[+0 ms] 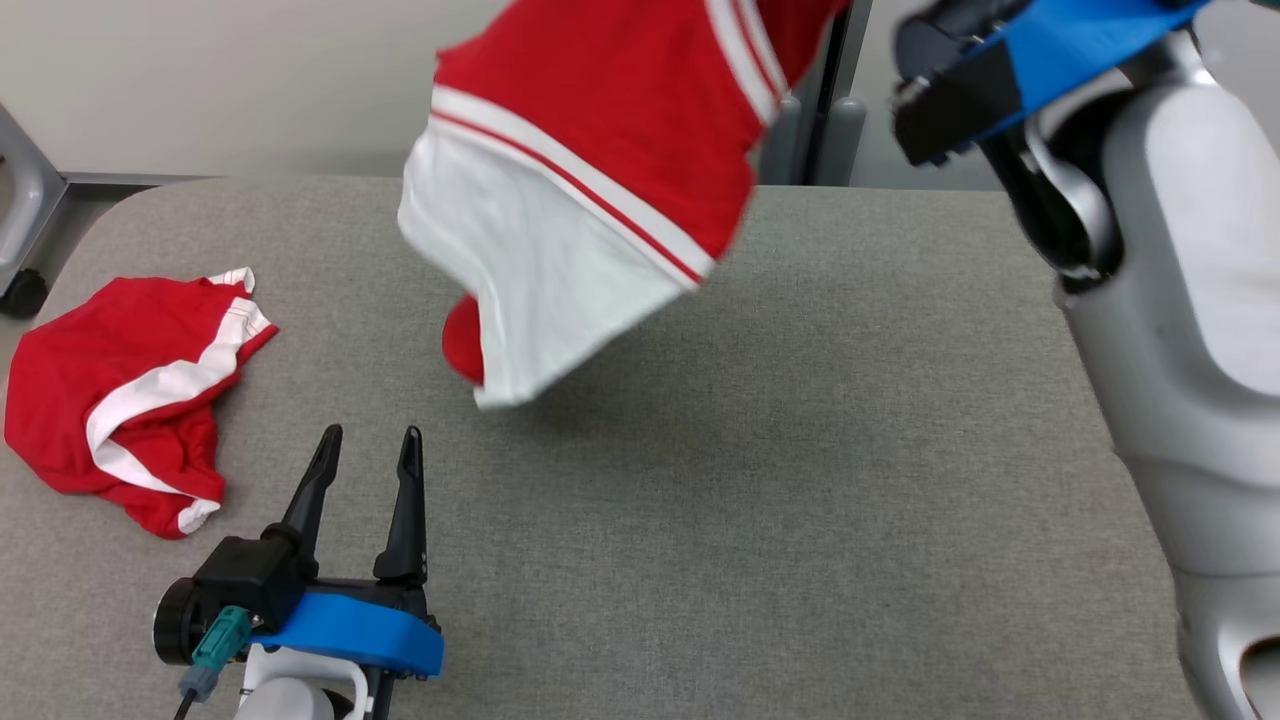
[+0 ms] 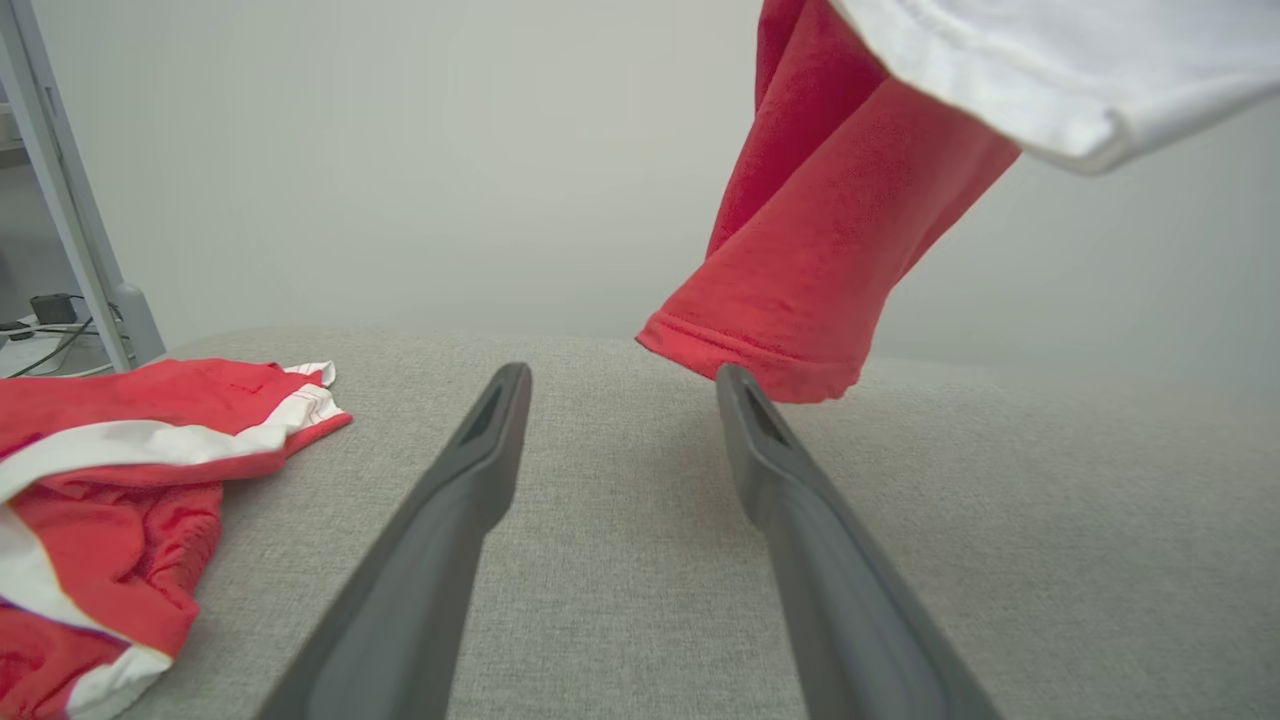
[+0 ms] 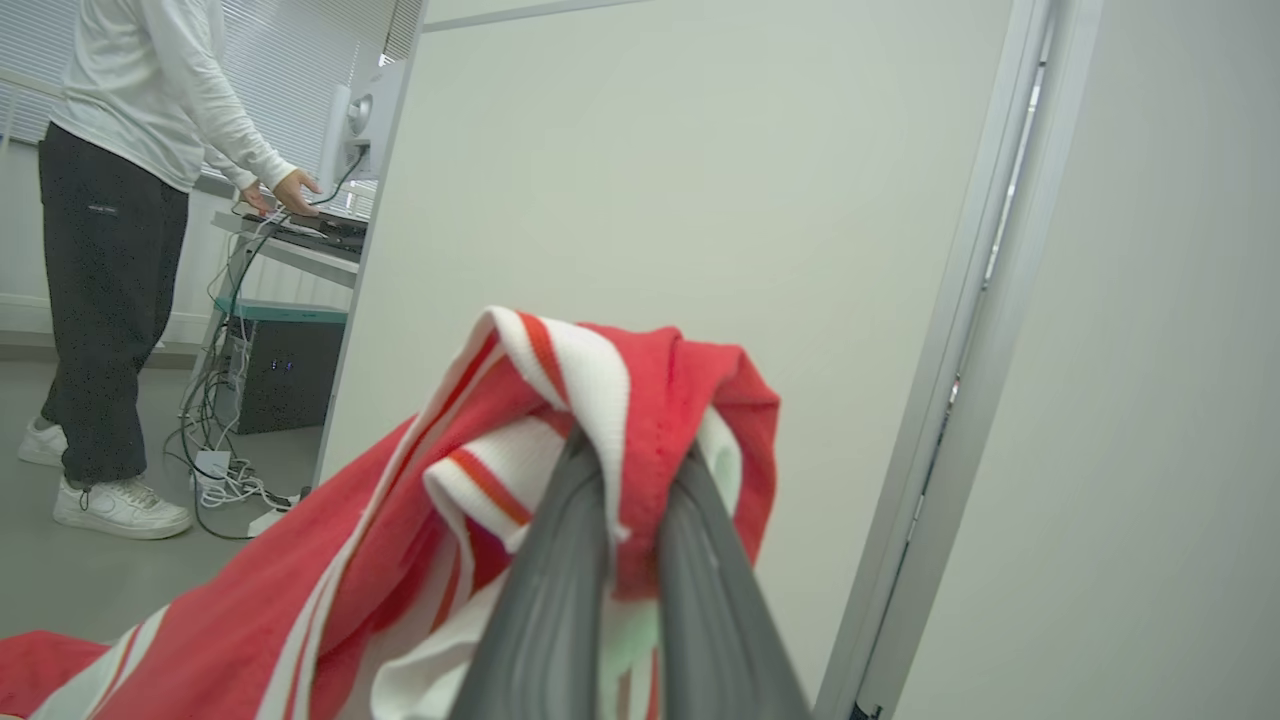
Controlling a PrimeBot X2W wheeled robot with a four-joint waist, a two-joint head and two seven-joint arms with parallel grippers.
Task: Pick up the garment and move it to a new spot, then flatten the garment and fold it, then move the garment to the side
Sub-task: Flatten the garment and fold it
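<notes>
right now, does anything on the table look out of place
A second red-and-white garment lies crumpled near the left edge of the table. The held garment hangs bunched from the right tool.

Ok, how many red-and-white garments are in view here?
2. The lifted garment hangs above the grey table, pinched by the right gripper; the crumpled garment lies at the table's left edge, near the open left gripper. None seems hidden.

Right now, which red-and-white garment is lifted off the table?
The hanging garment, pinched in the right gripper; the crumpled garment lies on the table at the left.
</notes>
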